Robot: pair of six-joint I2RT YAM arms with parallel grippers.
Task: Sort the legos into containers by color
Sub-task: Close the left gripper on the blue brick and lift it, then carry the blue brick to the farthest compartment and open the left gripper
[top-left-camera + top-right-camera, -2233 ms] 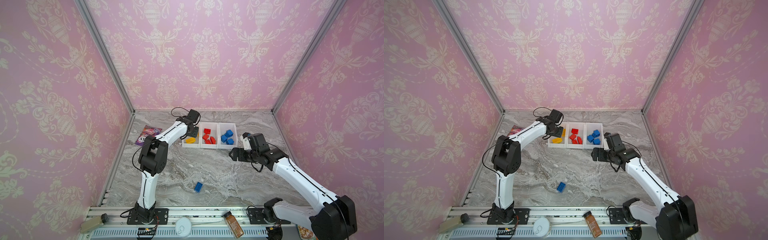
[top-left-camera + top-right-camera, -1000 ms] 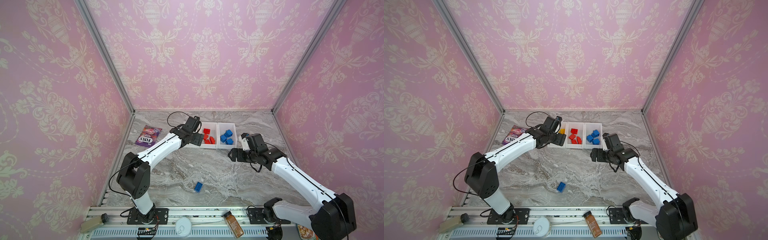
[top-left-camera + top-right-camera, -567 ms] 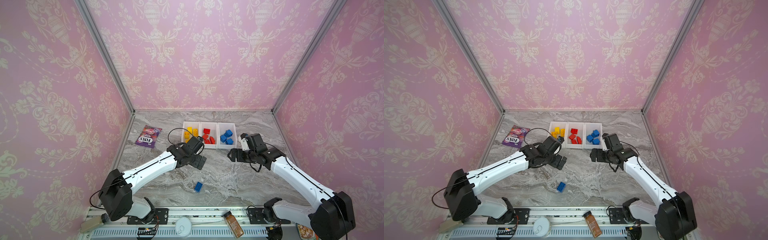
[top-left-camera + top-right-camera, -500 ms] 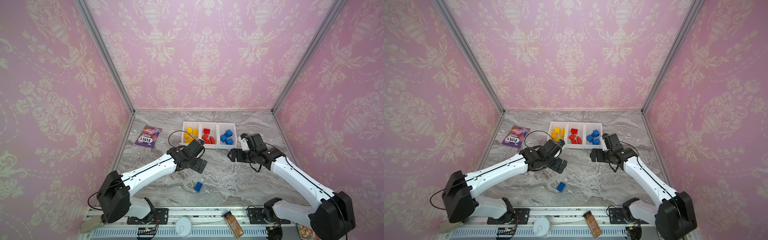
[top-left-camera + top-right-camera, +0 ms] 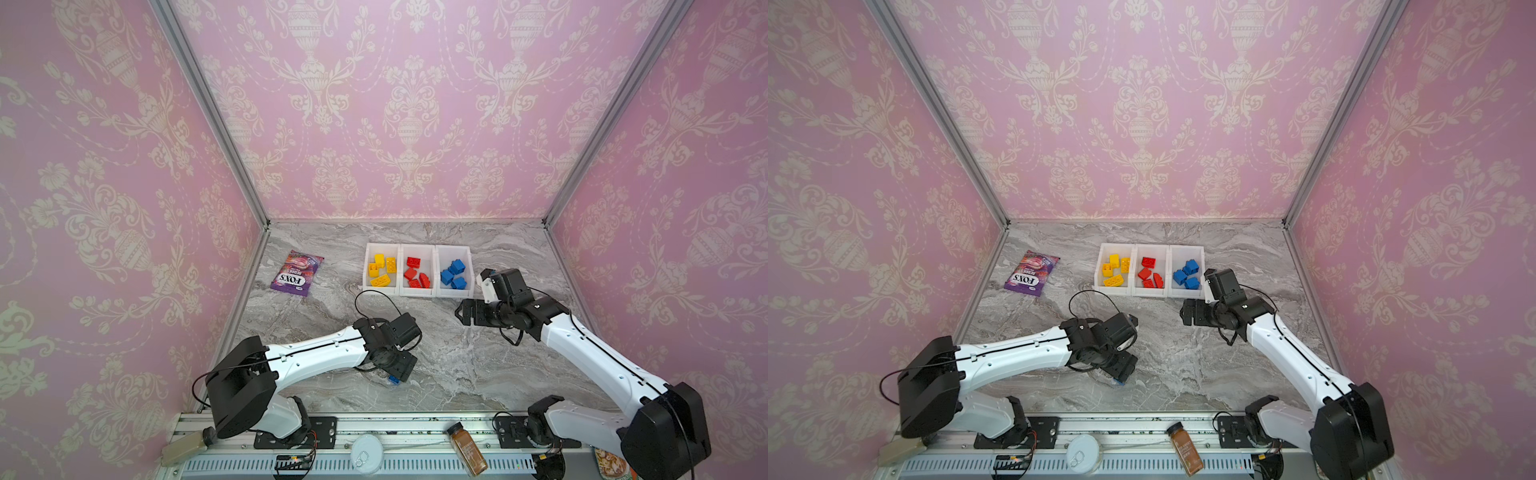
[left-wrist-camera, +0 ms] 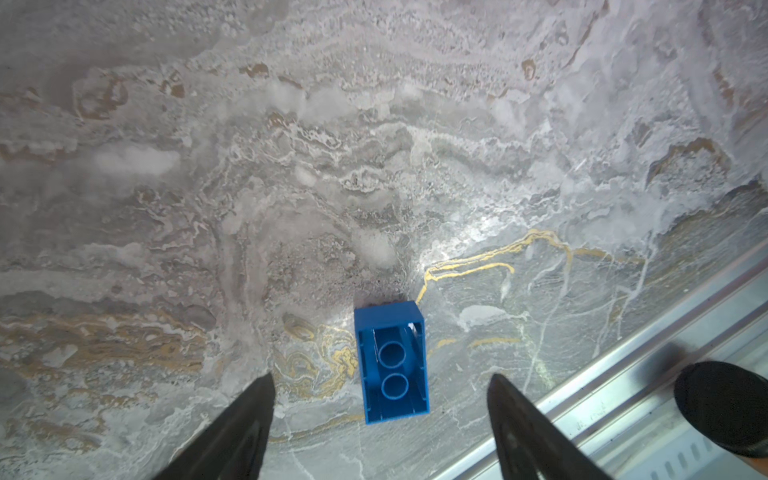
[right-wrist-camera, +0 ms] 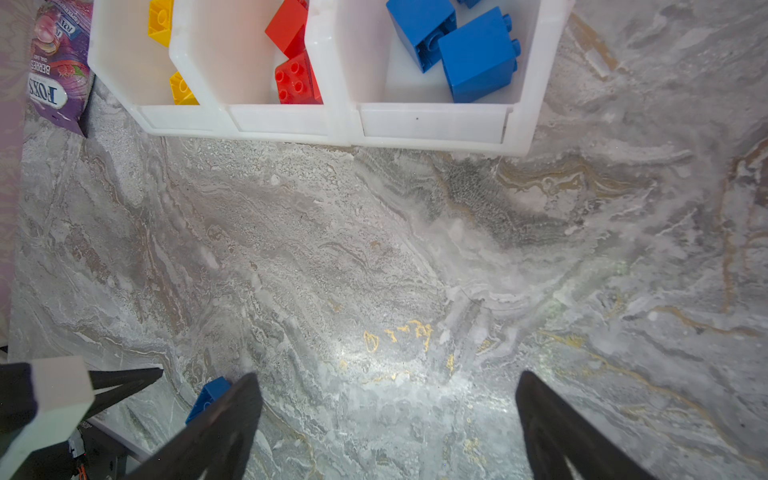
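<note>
One blue lego [image 6: 390,361] lies upside down on the marble near the front edge, hollow underside showing. My left gripper [image 6: 380,380] is open and straddles it, with neither finger touching. In both top views that gripper [image 5: 397,368] [image 5: 1121,368] covers most of the brick [image 5: 392,379]. The three white containers [image 5: 417,293] [image 5: 1150,293] at the back hold yellow legos [image 5: 381,270], red legos [image 5: 415,273] and blue legos [image 5: 454,274], one colour each. My right gripper [image 5: 463,318] [image 7: 386,378] hangs open and empty over bare marble in front of the blue bin.
A purple candy bag [image 5: 297,273] lies at the back left. A metal rail [image 6: 623,365] runs along the table's front edge just beyond the brick. On the rail sit a brown spice jar [image 5: 467,449] and a white round lid [image 5: 365,455].
My left arm has swung from the yellow bin to the table's front and now stands over the loose blue brick. The right arm has barely moved.
</note>
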